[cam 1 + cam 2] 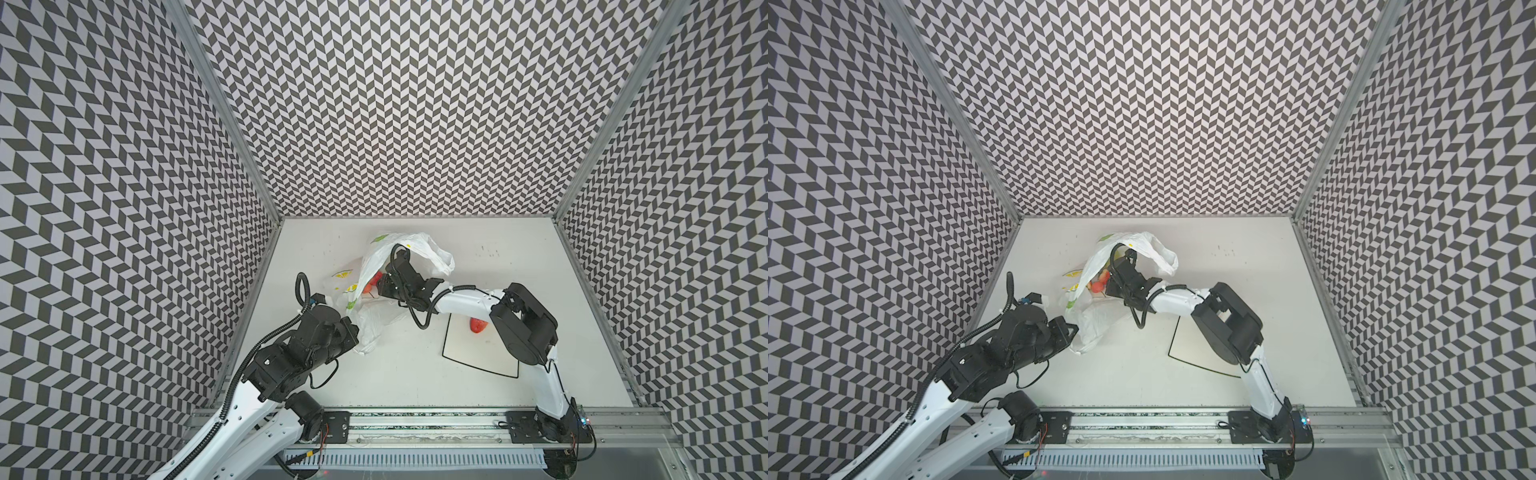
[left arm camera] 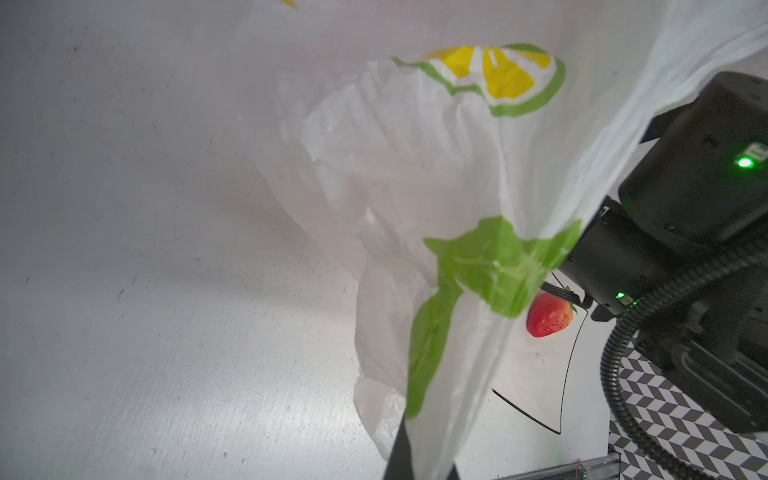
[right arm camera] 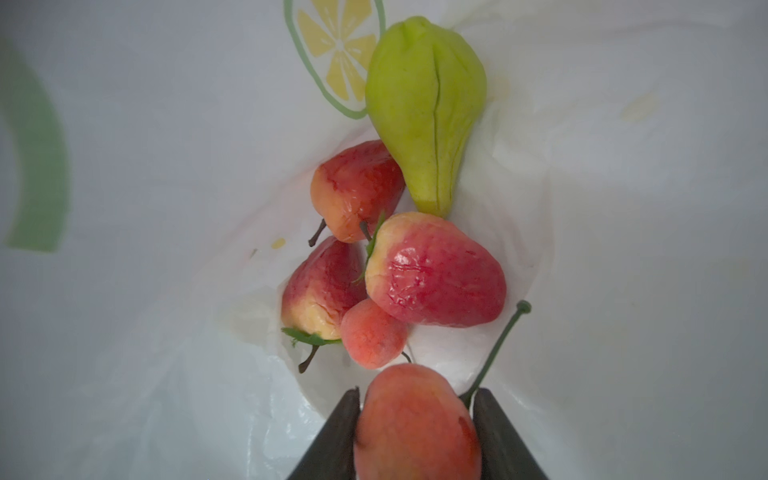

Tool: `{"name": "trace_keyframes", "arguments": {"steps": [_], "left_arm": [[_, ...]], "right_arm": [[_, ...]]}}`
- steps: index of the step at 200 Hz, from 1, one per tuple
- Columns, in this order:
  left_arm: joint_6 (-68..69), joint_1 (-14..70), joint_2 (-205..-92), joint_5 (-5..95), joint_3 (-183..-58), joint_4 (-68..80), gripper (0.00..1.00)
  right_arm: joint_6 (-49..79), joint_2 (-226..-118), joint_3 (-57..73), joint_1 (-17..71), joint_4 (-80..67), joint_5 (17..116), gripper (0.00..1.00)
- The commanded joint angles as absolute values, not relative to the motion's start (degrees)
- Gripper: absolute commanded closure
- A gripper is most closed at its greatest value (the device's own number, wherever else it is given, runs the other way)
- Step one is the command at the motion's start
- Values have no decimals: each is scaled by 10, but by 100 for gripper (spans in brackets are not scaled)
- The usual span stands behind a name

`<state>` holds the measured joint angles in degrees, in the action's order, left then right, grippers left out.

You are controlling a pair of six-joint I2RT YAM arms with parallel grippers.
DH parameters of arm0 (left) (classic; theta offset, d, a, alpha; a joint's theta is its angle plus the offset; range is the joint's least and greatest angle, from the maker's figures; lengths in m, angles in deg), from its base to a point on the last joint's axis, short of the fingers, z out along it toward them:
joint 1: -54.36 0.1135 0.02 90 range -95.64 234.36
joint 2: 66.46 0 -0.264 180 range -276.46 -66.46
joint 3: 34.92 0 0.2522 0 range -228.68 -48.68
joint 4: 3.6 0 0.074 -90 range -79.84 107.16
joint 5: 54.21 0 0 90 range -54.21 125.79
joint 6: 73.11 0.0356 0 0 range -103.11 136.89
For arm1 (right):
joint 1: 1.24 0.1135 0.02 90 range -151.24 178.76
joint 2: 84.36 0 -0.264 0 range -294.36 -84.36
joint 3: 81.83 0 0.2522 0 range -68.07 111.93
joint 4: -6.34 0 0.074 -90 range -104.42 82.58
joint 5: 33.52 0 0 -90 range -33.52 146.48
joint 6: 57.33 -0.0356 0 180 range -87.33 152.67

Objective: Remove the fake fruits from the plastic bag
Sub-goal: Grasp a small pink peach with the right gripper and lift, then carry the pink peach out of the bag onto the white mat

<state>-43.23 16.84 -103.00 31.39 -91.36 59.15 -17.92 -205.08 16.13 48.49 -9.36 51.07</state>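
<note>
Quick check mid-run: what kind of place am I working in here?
Likely a lab test cell, not a home: chevron-patterned walls box in a white table, and the left arm and right arm bolt onto an aluminium rail along its front.

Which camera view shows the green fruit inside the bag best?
The right wrist view: the green fruit lies whole and close, inside the plastic bag. In both top views it cannot be made out behind the bag and the right arm; the left wrist view shows only the bag's outside.
</note>
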Motion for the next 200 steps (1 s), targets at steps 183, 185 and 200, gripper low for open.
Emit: {"name": "trace_keyframes", "arguments": {"steps": [183, 185, 200], "left_arm": [[-449, 165, -1051, 293, -908, 516, 100], [-450, 165, -1051, 292, -907, 516, 100], [-453, 165, -1046, 291, -903, 512, 100]], "right_arm": [[-33, -1511, -247, 556, -177, 517, 57], [-36, -1503, -250, 556, -186, 511, 57], [-72, -1444, -281, 554, -244, 463, 57]]}}
